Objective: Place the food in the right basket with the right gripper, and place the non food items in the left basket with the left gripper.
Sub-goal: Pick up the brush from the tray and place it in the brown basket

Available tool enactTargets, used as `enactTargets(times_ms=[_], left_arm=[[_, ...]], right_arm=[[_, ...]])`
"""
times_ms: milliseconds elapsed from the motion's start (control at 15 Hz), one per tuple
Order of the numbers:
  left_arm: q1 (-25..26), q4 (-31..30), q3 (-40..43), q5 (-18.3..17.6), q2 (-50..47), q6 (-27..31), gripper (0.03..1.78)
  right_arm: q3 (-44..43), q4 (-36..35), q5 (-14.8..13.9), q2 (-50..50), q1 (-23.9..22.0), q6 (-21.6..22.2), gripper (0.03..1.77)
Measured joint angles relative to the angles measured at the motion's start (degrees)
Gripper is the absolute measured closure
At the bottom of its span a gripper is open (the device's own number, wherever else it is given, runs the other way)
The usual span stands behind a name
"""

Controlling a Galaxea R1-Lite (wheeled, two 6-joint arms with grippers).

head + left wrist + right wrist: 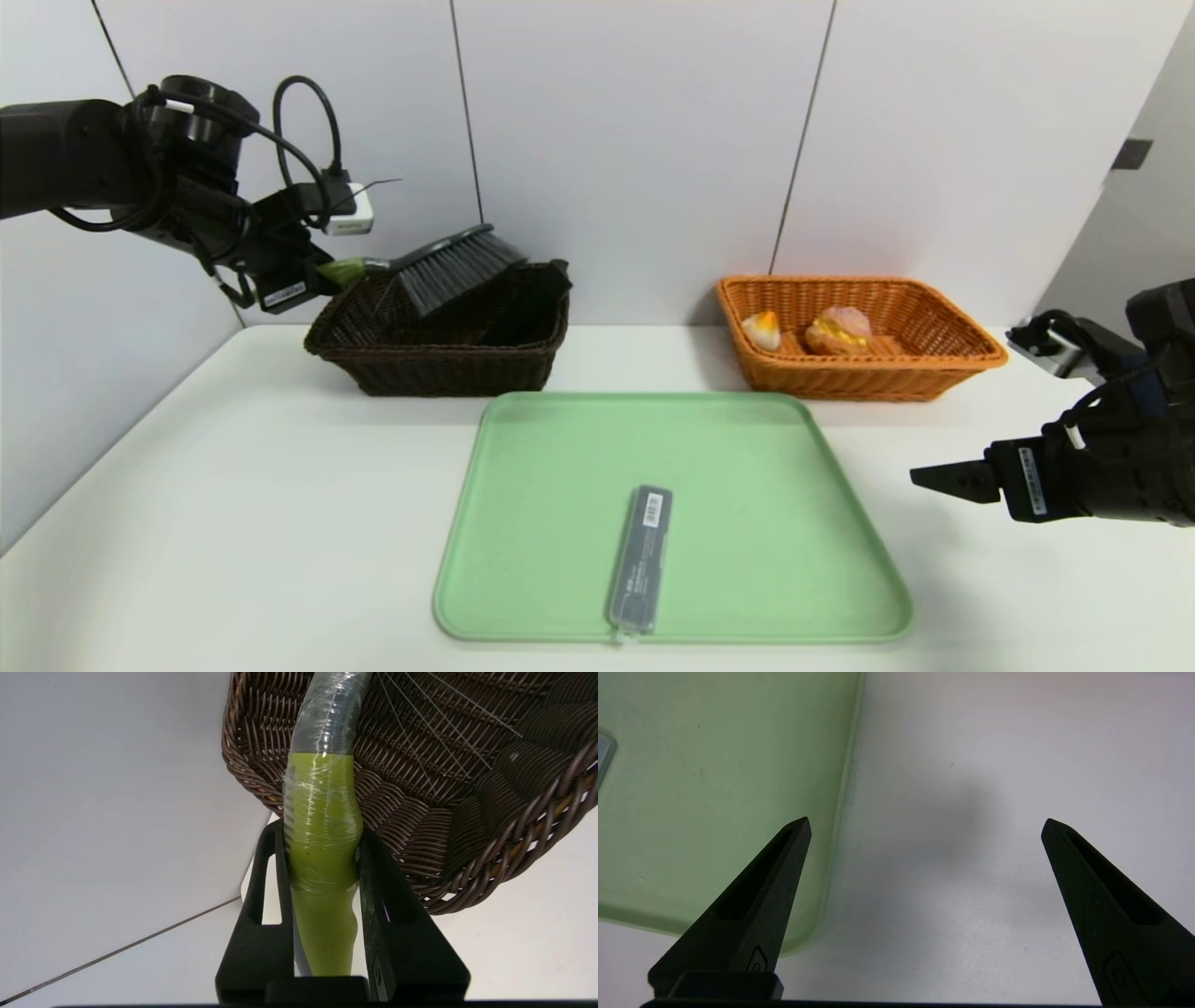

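My left gripper (322, 858) grips the brush (457, 266) by its plastic-wrapped handle, bristles over the dark basket (448, 357) — light, I judge, but slick, so mid-handle suits. My right gripper (957, 478) waits wide open beside the tray (747, 523).

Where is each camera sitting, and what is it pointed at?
Head view: on the head, facing forward and down at both baskets and the tray; both arms show.
Left wrist view: on the left wrist, facing the dark basket; its pincer grips the brush.
Right wrist view: on the right wrist, facing down; its open pincer shows.
Head and right wrist share the tray.
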Motion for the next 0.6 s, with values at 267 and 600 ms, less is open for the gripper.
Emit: enactTargets(times_ms=[267,600], left_arm=[[-0.4,1.1,0.3,0.1,0.0,0.2,1.40],[-0.8,1.1,0.8,1.0,0.1,1.6,1.32]], right_arm=[[0.0,0.0,0.0,0.0,0.0,0.1,0.09],[0.0,0.0,0.1,0.0,-0.1,0.1,0.09]])
